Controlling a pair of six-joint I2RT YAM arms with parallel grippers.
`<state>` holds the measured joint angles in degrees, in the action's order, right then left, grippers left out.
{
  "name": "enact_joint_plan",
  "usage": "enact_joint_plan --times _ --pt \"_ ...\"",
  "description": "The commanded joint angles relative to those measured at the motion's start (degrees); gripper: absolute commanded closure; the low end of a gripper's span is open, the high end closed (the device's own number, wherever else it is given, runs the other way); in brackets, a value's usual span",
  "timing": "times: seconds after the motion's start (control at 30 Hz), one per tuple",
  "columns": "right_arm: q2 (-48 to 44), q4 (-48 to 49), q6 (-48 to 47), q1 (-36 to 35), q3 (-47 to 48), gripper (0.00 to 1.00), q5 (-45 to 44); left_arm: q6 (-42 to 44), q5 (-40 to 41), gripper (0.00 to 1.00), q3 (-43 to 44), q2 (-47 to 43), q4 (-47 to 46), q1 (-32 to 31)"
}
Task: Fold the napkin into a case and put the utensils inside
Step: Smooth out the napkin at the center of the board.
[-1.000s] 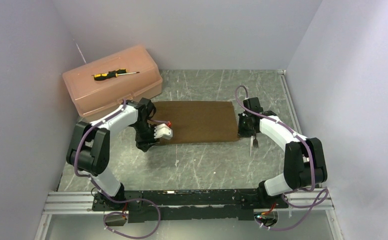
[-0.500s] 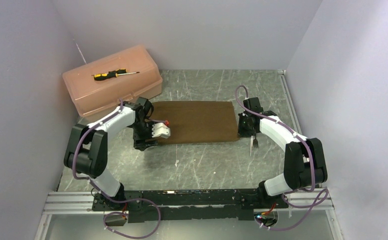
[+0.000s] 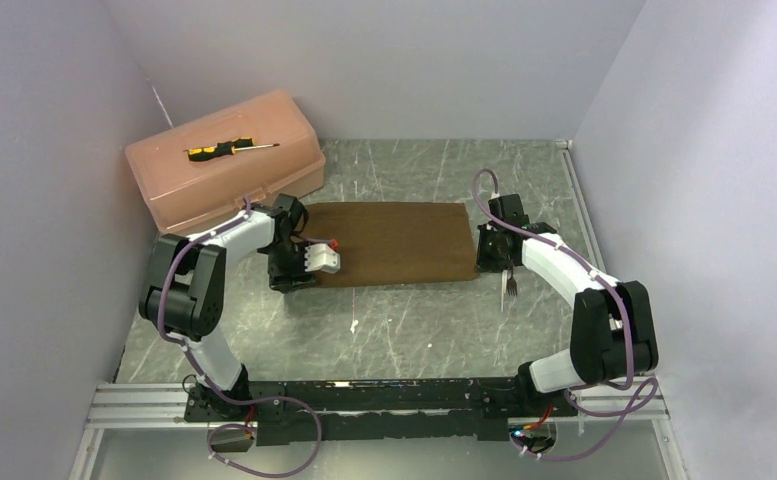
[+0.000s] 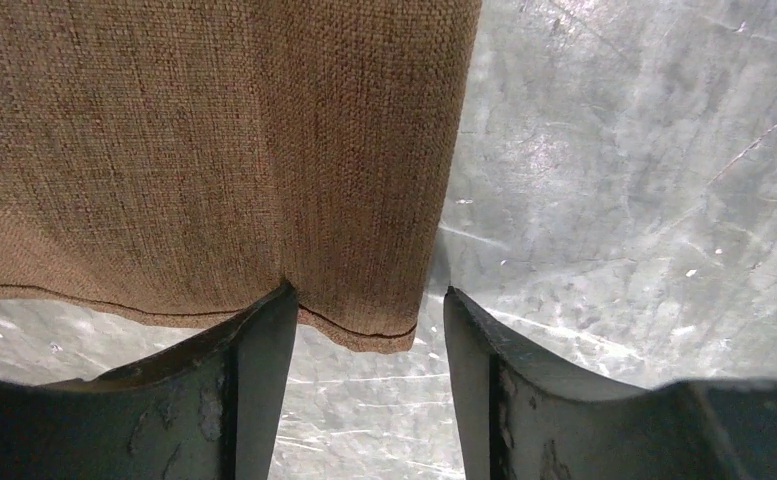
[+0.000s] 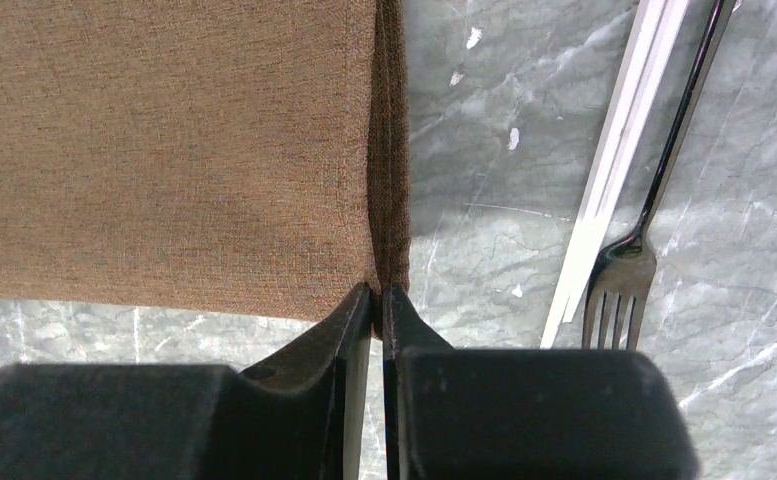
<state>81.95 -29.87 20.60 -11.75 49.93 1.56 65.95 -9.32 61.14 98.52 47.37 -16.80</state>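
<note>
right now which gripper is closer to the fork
Right. The right gripper is pinching the napkin at its right edge, with the fork lying just beside it on the table. The left gripper is at the napkin's near left corner.

napkin (image 3: 396, 243) mid-table | fork (image 3: 511, 283) right of it | box (image 3: 222, 158) behind-left, screwdriver (image 3: 230, 149) on top

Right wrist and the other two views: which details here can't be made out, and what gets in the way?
- Right wrist: the fork has its tine tips hidden behind the right tool, and its handle end is cut off by the top edge.
- Top external: the near left corner of the napkin is covered by the left tool.
- Left wrist: the napkin runs off the top and left edges, so its full shape is unseen.
</note>
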Motion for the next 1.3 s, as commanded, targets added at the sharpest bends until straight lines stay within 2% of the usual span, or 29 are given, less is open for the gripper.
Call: enact_joint_plan --times 0.0,0.07,0.13,0.23,0.3,0.43,0.57,0.73,0.77,0.8,0.83,0.87,0.9,1.0,1.03,1.07,1.13,1.27 --pt "-1.24 1.19 0.32 0.37 0.91 0.87 -0.57 1.3 -1.95 0.41 -0.5 1.47 0.06 -0.01" --pt "-0.74 1.13 0.28 0.33 1.39 0.87 -0.75 1.65 -1.53 0.46 -1.34 1.78 -0.63 -0.43" --pt "-0.37 1.12 0.32 0.38 1.67 0.87 -0.86 1.53 -0.9 0.6 -2.23 2.06 -1.99 -0.96" --pt "0.23 1.14 0.43 0.36 1.81 0.87 -0.6 0.37 0.18 0.96 -2.77 2.43 -3.9 -1.51" --pt "0.48 1.01 0.48 0.41 1.75 0.87 -0.07 0.48 -0.41 0.97 -2.1 2.04 -2.03 -1.56" --pt "-0.06 -0.65 0.0 0.32 1.44 0.87 1.64 3.9 -3.97 0.97 -0.68 0.1 9.89 -1.62" --pt "-2.17 -3.68 -0.18 -0.1 0.63 0.87 3.83 5.88 -3.82 0.97 -2.09 -2.05 18.13 -1.84" --pt "-5.61 -7.55 -0.35 -0.56 -0.11 0.86 4.02 5.2 -5.07 0.97 -3.13 -3.55 20.42 -2.86" --pt "-5.98 -8.1 -0.45 -0.58 -0.25 0.85 4.12 4.45 -5.14 0.92 -2.88 -3.46 20.03 -2.95" --pt "-6.16 -8.46 -0.5 -0.56 -0.18 0.83 4.23 3.2 -4.96 0.75 -2.31 -3.36 19.17 -2.98" --pt "-6.33 -8.77 -0.6 -0.57 -0.1 0.79 4.12 2.09 -4.89 0.52 -1.63 -3.2 18.86 -2.93" --pt "-6.35 -8.91 -0.76 -0.57 0.17 0.76 3.95 1.29 -4.77 0.37 -0.59 -3.17 18.64 -2.85" --pt "-6.36 -9.05 -0.89 -0.57 0.62 0.73 3.64 0.47 -4.68 0.26 0.69 -3.3 18.63 -2.71" --pt "-5.75 -9.95 -1.34 -0.63 3.34 0.63 2.86 -1.53 -6.71 0.2 8.09 -2.62 22.03 -0.75" --pt "-5.51 -10.38 -1.65 -0.57 4.24 0.57 2.62 -2.16 -7.79 0.14 11.32 -2.06 23.67 0.32" --pt "-5.35 -10.73 -2.05 -0.59 5.27 0.56 2.17 -3.01 -8.83 0.12 14.62 -1.31 25.07 1.6" --pt "-5.31 -10.43 -2.96 -0.62 7.55 0.55 0.36 -6.11 -10.15 0.15 20.58 0.89 25.53 4.14" --pt "-2.25 -5.62 -2.5 -0.47 12.68 0.57 -3.05 -15.49 -11.16 0.28 29.93 7.57 21.51 8.66"
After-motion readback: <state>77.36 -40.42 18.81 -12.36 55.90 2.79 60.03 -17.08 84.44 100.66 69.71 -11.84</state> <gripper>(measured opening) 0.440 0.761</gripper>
